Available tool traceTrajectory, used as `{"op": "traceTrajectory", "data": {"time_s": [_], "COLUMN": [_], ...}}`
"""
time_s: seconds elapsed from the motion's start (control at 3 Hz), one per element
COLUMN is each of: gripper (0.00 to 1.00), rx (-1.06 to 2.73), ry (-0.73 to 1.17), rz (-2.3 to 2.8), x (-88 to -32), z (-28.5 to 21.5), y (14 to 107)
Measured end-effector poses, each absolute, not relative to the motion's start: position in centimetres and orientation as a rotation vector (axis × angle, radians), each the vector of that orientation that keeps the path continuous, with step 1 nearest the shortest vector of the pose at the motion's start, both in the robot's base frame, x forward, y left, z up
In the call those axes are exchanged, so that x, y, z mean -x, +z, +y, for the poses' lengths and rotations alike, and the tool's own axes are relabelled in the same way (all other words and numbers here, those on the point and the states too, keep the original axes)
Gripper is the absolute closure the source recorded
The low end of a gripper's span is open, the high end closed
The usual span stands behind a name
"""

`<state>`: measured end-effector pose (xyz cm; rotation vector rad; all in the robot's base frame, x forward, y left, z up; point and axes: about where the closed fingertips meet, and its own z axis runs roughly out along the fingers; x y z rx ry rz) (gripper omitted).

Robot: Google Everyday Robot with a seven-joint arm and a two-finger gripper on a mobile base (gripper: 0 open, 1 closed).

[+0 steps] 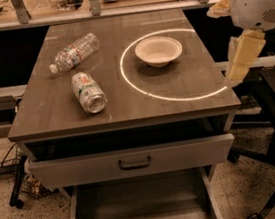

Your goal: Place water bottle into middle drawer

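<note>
Water bottle [75,51] lies far-left on desk [47,111], long axis diagonal, cap pointing near-left. My gripper [242,60] hangs off the right edge, well apart; jaws are open. Middle drawer [140,209] open below.

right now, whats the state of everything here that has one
clear ribbed plastic water bottle: on its side on the tabletop, cap on
white-and-green drink can: on its side, apart from the bottle
shallow white bowl: upright
grey drawer front with dark handle: slightly out
wide grey middle drawer: pulled open
gripper: beside the tabletop's right edge, off the bottle
</note>
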<state>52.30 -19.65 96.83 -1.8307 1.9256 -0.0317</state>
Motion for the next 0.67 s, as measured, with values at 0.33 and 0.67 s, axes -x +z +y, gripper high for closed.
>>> {"op": "traceTrajectory", "data": {"time_s": [0.33, 0.67], "gripper": [0.00, 0.00], "rx": [1.875, 1.878], "ry": [0.022, 0.027], "rz": [1.810, 1.802], "x": [-54.30, -54.39], "z": [-16.67, -16.46], "y": [96.30, 96.22]}}
